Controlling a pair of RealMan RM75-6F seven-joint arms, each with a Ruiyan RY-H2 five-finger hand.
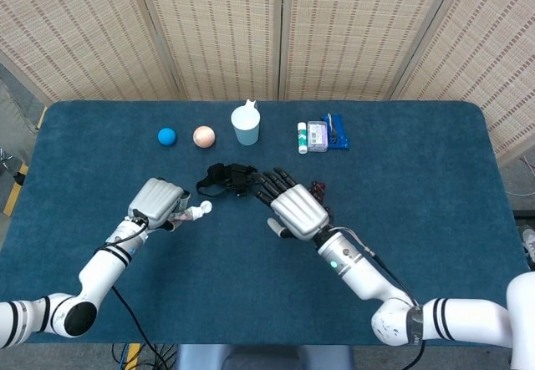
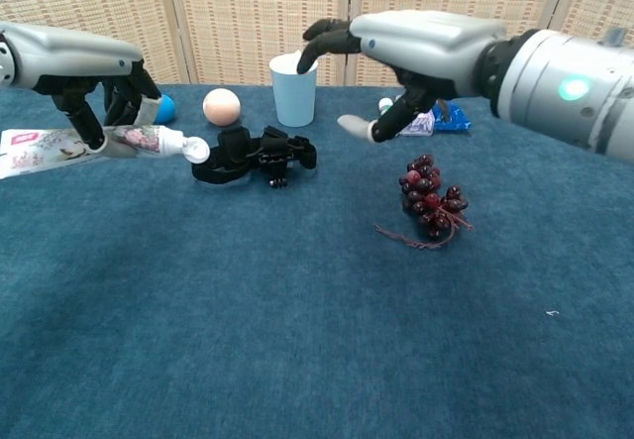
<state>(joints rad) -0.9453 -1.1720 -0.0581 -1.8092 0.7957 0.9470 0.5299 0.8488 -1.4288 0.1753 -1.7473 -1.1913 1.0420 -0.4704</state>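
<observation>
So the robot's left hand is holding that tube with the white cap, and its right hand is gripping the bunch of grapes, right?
Not quite. The left hand does hold the tube, but the right hand grips nothing: the chest view shows it raised with fingers spread, while the bunch of grapes lies untouched on the table below it.

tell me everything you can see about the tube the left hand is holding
The tube is a soft squeeze tube with a pale printed body showing pink floral patterns, a flat crimped tail and a white flip-top cap, which is open. It lies roughly level, cap pointing toward the black strap bundle without touching it. The left hand grips its middle from above.
</observation>
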